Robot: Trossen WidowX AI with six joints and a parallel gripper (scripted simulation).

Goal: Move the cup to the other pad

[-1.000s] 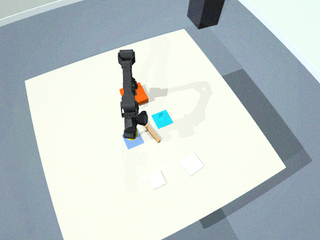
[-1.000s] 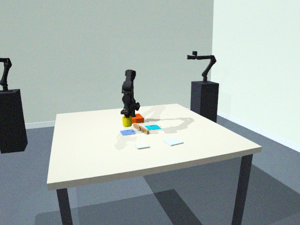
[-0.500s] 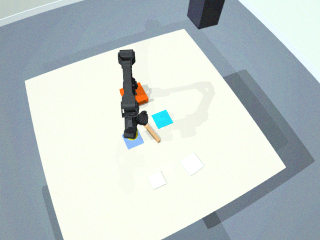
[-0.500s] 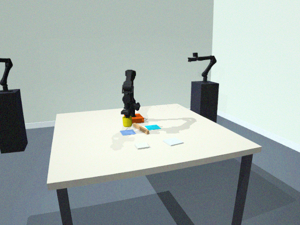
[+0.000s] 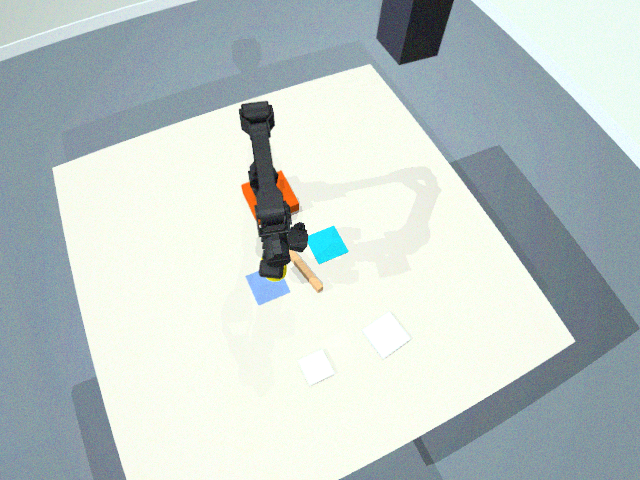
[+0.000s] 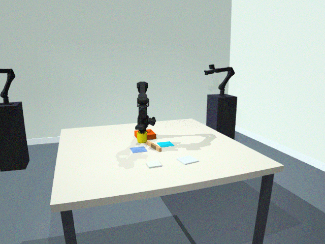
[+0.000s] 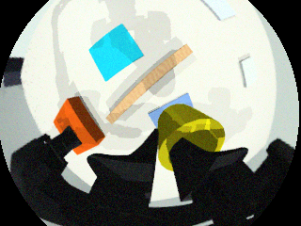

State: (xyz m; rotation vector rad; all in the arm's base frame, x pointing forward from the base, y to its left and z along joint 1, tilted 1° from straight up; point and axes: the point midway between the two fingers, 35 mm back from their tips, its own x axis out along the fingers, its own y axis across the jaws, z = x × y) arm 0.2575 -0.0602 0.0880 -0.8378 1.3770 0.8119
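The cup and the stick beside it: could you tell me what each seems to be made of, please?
The cup, held in the hand, looks like matte yellow plastic: flat, even colour, no grain. The stick looks like bare pale wood, tan and unglossy, with fine grain showing.

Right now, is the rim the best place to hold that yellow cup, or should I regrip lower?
Keep the rim grip from above. The gripper is shut on the yellow cup, which hangs upright and open at the top. A side grip lower down would probably bring the fingers close to the wooden bar while crossing.
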